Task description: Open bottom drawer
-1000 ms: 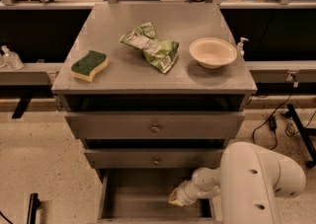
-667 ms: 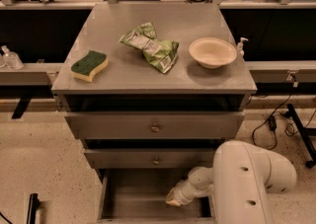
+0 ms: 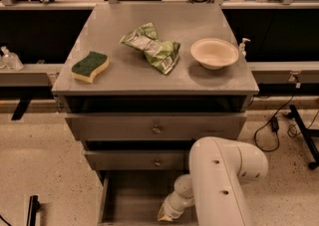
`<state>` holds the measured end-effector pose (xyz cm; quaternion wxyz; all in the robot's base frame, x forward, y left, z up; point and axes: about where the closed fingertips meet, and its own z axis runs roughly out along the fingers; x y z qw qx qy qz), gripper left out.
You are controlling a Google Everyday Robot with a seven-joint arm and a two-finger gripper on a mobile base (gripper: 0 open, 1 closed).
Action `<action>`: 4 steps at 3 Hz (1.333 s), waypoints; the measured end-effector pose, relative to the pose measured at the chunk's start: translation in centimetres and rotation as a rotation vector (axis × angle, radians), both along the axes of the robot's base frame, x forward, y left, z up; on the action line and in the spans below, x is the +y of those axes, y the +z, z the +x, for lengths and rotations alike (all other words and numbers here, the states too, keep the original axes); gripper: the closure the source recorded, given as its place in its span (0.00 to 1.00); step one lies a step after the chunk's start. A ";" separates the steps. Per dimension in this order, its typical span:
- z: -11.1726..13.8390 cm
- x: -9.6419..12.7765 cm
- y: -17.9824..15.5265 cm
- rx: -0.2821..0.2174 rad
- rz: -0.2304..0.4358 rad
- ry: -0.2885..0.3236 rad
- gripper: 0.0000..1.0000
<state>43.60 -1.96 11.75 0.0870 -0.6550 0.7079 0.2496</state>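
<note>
The robot's bulky white arm rises from the lower right edge of the view. It bends at a rounded elbow and sends a slimmer wrist segment down and to the left. The gripper sits at the end of that wrist, low in the view.

The bottom drawer, a plain grey box, stands pulled out, and the gripper is inside its open interior, towards its right half. Its drawer floor spreads left of the gripper. The gripper is shut; whether it is touching the drawer cannot be told.

Directly above the gripper are the middle grey drawer front and the wider top grey drawer front. Higher still, on the grey cabinet top, lie a green-and-yellow sponge, a crumpled green snack bag and a cream bowl.
</note>
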 end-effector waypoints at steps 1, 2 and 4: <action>0.1 0.0 0.0 0.004 -0.001 0.006 1.00; -2.7 -0.3 1.5 0.015 0.035 0.056 1.00; -2.3 -0.4 1.6 0.015 0.035 0.056 1.00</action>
